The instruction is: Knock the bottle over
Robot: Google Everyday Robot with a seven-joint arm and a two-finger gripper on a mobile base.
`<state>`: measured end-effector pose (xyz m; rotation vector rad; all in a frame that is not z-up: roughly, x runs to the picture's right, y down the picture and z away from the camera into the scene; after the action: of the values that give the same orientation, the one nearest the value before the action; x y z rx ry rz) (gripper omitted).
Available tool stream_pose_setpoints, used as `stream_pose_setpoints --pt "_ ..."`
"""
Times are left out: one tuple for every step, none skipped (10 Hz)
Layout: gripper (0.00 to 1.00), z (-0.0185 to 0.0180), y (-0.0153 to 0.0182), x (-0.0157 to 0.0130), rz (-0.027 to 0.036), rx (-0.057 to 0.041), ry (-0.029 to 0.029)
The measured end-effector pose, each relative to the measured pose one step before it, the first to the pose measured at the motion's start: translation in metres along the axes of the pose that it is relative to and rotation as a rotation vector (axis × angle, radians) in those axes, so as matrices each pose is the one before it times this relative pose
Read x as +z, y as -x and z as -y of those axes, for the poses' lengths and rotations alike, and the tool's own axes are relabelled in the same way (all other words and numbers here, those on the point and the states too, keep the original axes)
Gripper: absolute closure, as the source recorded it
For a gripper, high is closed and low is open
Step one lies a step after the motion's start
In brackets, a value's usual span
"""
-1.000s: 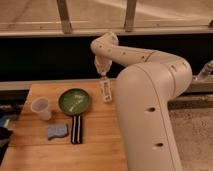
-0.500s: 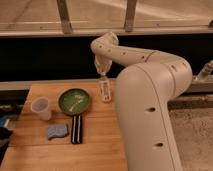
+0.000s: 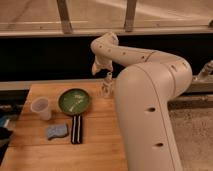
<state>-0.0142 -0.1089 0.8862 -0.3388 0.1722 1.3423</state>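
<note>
Seemingly nothing has moved: bottle (image 3: 105, 90) stands upright mid-frame, gripper (image 3: 108, 77) just above, its jaws open. Task remains undone.

white tool (image 3: 96, 69) above the clear bottle (image 3: 106, 86); green bowl (image 3: 75, 101), blue sponge (image 3: 57, 131), black, perhaps striped brush (image 3: 76, 130), tan table (image 3: 100, 147).

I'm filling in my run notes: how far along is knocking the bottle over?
Done: the pincer hangs over the far edge of the wooden table, just up and left of the bottle. In hand: the approach; I cannot tell whether they touch. Left: the knock itself, since the bottle stands upright beside the green bowl.
</note>
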Motion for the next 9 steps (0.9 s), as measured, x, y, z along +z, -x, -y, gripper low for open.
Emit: stream_pose_setpoints --pt "0.2 0.0 0.00001 -0.00001 0.00002 0.00006 0.00002" --pt "0.2 -0.00002 0.00001 -0.00002 0.0 -0.00001 0.0" --pt "0.2 0.00002 -0.00002 0.00002 -0.00003 0.00005 0.00001" --pt "0.2 0.00003 -0.00004 0.00004 -0.00009 0.00001 -0.00004" --pt "0.2 -0.00006 0.00004 -0.00002 0.00005 -0.00002 0.00002" --pt "0.2 0.00006 0.0 -0.00002 0.00002 0.00019 -0.00002" --pt "0.21 -0.00002 -0.00003 0.00003 -0.00008 -0.00003 -0.00003" --pt "0.26 -0.00001 0.00004 -0.00004 0.00008 0.00008 0.00005" --pt "0.35 -0.00001 -0.00003 0.00005 -0.00007 0.0 0.0"
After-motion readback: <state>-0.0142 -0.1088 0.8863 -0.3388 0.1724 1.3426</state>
